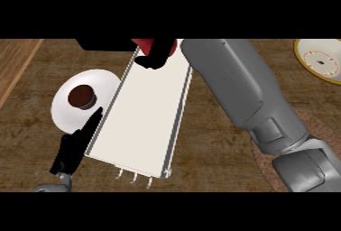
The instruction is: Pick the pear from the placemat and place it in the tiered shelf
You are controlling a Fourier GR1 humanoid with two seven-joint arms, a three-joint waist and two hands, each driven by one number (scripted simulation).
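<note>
over the tiered shelf, far end, right robot hand curls round a red item, judged the pear, for placing. left robot hand rests open beside the shelf, on the bench.

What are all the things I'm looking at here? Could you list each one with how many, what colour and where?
Cream flat-topped tiered shelf with grey metal edges: one, centre of the view, running from the top down.
White round plate: one, left of the shelf.
Dark brown round item: one, on the white plate.
Red object: one, at the shelf's far end, mostly hidden by the right hand; I cannot tell what it is.
Yellow-rimmed white round dish: one, top right corner.
Brown wooden counter: one, under everything.
Left hand: black, lower left beside the shelf.
Right hand: black, top centre, curled at the red object.
</note>
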